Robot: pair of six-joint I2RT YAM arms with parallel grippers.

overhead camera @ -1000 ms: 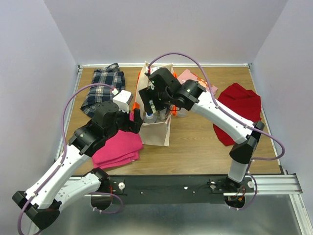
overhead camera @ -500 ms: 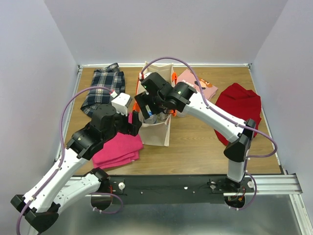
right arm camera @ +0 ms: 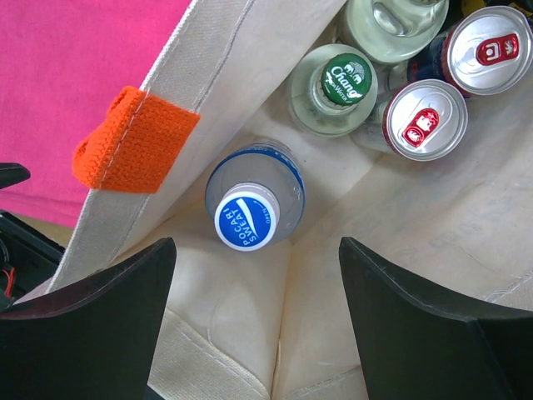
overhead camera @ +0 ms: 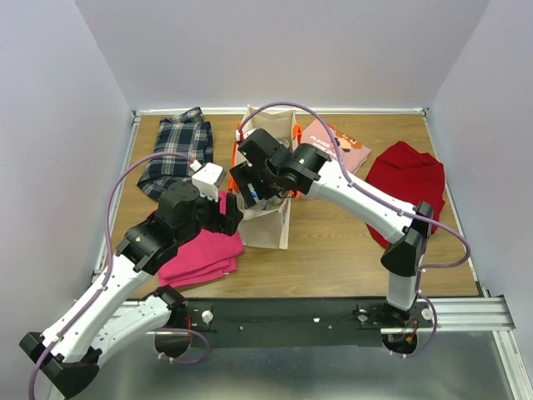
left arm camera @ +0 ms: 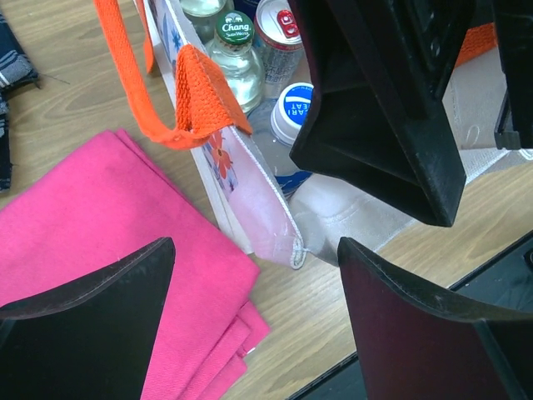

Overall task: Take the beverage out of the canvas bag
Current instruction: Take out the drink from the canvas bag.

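Right wrist view: released right jaws hang over the blue-labelled clear plastic bottle (right arm camera: 252, 208) centred between them inside the beige canvas bag (right arm camera: 400, 225), apparently pre-grasp; released left jaws flank its wall, presumably steadying.

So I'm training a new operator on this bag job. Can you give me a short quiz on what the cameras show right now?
1. Which drink sits centred between the fingers of the right gripper, down in the canvas bag?
A) a green-capped bottle
B) the blue-and-white-capped Pocari bottle
C) a red-tabbed can
2. True or false: the right gripper is closed on a drink.
3. Fill in: the folded cloth lying beside the bag is ___.

Key:
1. B
2. False. Its fingers stand open and grip nothing.
3. Pink
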